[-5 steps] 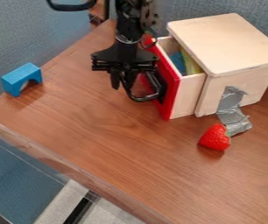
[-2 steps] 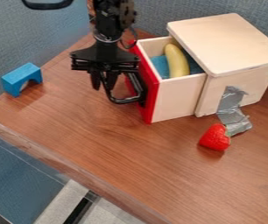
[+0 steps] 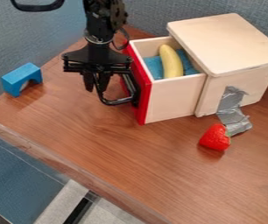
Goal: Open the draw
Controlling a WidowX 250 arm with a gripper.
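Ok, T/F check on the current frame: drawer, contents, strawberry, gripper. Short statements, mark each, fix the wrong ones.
1. The drawer is open. True.
2. The banana lies on top of the cabinet. False: the banana is in the drawer.
3. The drawer's front panel is red. True.
4. The strawberry is inside the drawer. False: the strawberry is on the tabletop.
5. The gripper is at the black handle. True.

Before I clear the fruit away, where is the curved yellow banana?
The banana lies in the camera view's upper right, inside the open, red-fronted wooden drawer, on blue material.
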